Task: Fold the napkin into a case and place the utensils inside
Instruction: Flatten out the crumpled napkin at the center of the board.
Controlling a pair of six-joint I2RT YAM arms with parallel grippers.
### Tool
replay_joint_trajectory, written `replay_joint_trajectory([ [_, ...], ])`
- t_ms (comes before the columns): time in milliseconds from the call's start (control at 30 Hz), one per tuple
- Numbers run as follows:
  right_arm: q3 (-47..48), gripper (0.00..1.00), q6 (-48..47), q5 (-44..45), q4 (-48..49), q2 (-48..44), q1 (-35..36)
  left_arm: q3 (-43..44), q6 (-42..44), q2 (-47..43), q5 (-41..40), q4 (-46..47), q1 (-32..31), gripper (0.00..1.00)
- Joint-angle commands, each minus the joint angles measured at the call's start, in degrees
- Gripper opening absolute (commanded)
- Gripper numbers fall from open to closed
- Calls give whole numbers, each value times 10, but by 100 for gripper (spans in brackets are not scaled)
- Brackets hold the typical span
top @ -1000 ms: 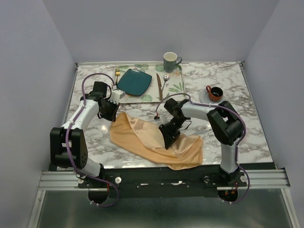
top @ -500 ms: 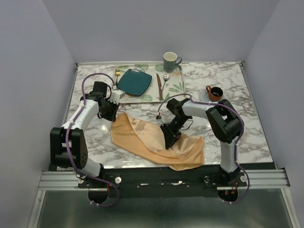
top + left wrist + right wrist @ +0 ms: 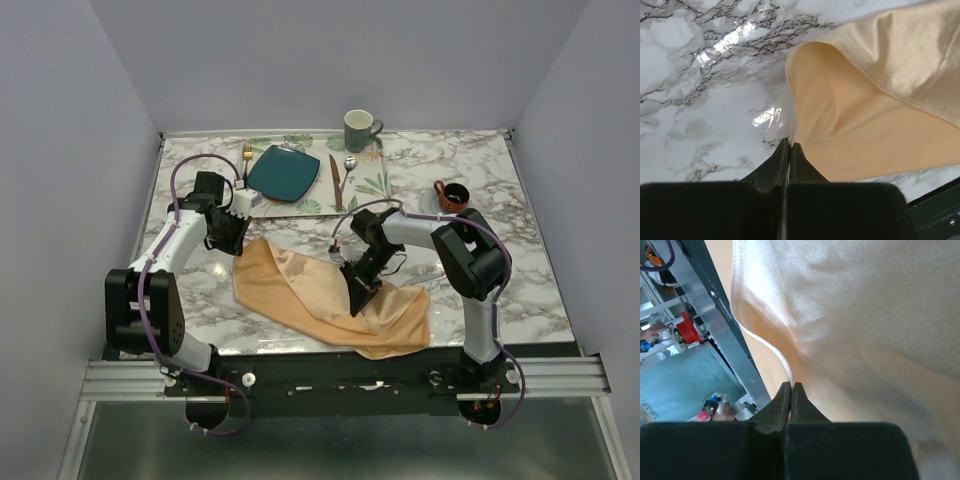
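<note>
The peach-tan napkin (image 3: pixel 300 290) lies crumpled and partly folded over itself on the marble table (image 3: pixel 500 190), near the front edge. My left gripper (image 3: pixel 237 245) is at the napkin's far-left corner, shut on the hem of the napkin (image 3: pixel 850 125), with the left gripper's (image 3: pixel 789 145) jaws pressed together. My right gripper (image 3: pixel 358 300) points down into the middle of the cloth, and the right gripper's (image 3: pixel 791 385) jaws are shut on a raised white-edged fold of the napkin (image 3: pixel 865 330). Of the utensils, a spoon (image 3: pixel 347 172) lies on the tray at the back.
A leaf-patterned tray (image 3: pixel 375 182) at the back holds a teal plate (image 3: pixel 284 172), a gold fork (image 3: pixel 246 155) and a brown-handled knife (image 3: pixel 335 180). A green mug (image 3: pixel 359 129) stands behind it. An orange cup on a saucer (image 3: pixel 452 196) sits at the right. The napkin's lower corner overhangs the table's front edge.
My right gripper has closed onto the napkin fold; its jaws stood apart before. It stayed at about the same height. The left arm has not moved.
</note>
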Motion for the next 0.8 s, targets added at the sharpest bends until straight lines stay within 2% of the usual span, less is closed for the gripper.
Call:
replay_joint_trajectory([
  [0,33,1,-4,17,-11,-52,-12,17,-5,-30,26,-17,12,0],
  [233,132,1,-8,142,-16,-177,-64,81,-13,-82,9,-28,31,0],
  [333,166,1,-62,228,-21,-217,-82,119,-15,-95,-11,-24,37,0],
  [567,251,1,-125,294,-13,-297,-126,218,-34,-133,-27,-10,37,0],
  [767,273,1,-142,325,58,-409,-126,287,-44,-203,-63,-2,37,0],
])
